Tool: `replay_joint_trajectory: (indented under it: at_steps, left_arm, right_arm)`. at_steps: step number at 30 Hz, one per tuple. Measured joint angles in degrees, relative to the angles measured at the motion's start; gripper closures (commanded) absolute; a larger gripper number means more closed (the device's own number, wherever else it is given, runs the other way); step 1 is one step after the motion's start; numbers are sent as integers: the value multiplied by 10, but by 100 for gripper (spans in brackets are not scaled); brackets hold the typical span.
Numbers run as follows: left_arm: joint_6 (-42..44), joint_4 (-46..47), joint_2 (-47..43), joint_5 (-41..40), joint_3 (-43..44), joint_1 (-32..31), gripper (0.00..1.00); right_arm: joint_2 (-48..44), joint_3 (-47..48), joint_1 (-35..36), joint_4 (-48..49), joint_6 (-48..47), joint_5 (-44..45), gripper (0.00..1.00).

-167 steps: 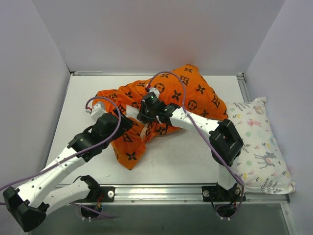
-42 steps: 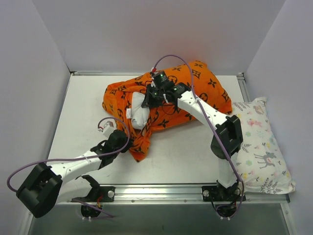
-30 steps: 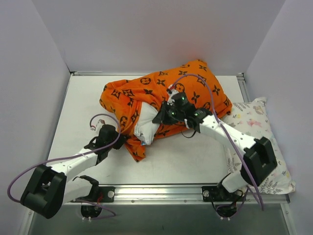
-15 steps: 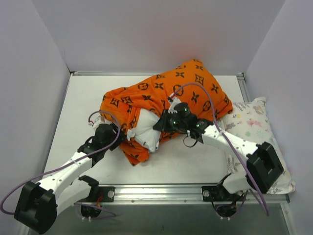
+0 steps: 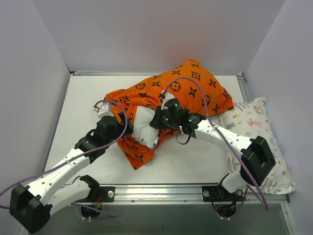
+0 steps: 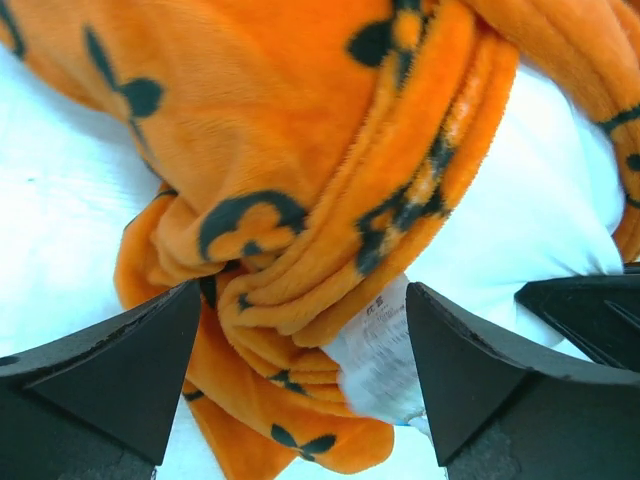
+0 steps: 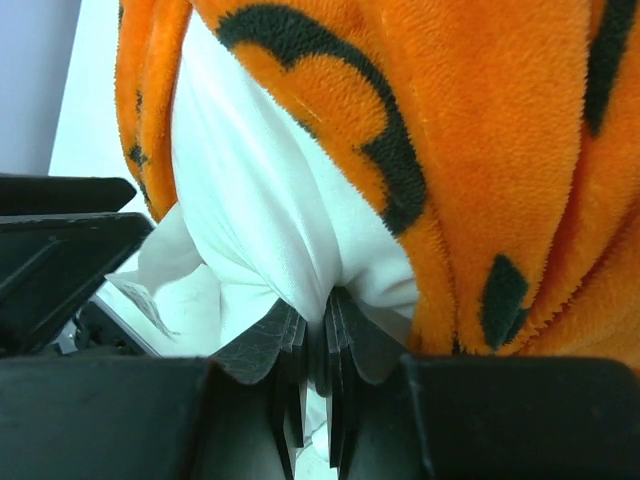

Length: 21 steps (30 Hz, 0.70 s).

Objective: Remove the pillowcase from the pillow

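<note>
Bared pillow [image 5: 144, 128] corner, pillowcase [image 5: 186, 88] hem [image 6: 330, 260] ready for taking

The orange case lies bunched just ahead of both pincers, white pillow poking from its opening. The right pincer [image 7: 322, 320] is pressed together on a fold of pillow cloth. The left pincer [image 6: 300, 330] stands spread, rolled hem between its fingers [image 6: 110, 370], ungripped. Likely mid-strip: next, the left should close on that hem and draw away from the right's hold. White desk [image 5: 88, 98] beneath, pale walls [image 5: 146, 34] around, a printed pillow [image 5: 259, 147] well off to the right pincer's outer side.

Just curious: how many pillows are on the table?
2: a plain white pillow half inside the orange cover in the middle, and an animal-print pillow at the right edge.
</note>
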Motion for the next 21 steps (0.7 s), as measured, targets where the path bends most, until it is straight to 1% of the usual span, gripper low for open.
replay_joint_trajectory:
  at_steps: [5, 6, 8, 9, 13, 14, 17, 21]
  left_arm:
    - [30, 17, 75, -8, 20, -9, 8]
    - [33, 16, 90, -14, 27, -9, 9]
    - [37, 15, 114, -27, 42, -9, 20]
    - [38, 15, 121, -36, 47, -10, 42]
    - [21, 8, 122, -70, 57, 2, 98]
    - [13, 2, 121, -76, 59, 13, 100]
    - [-12, -12, 120, -79, 55, 54, 100]
    - [-52, -7, 110, -57, 30, 122, 100]
  right_arm:
    - [0, 3, 14, -17, -13, 26, 100]
    - [0, 3, 16, -19, -14, 31, 100]
    - [0, 3, 22, -22, -17, 40, 100]
    - [-1, 2, 23, -22, -18, 44, 100]
    - [-28, -23, 24, -20, -18, 50, 100]
    - [-40, -33, 24, -21, -18, 50, 100]
    - [-85, -59, 14, -22, -15, 43, 100]
    - [-158, -82, -17, -26, -9, 17, 100]
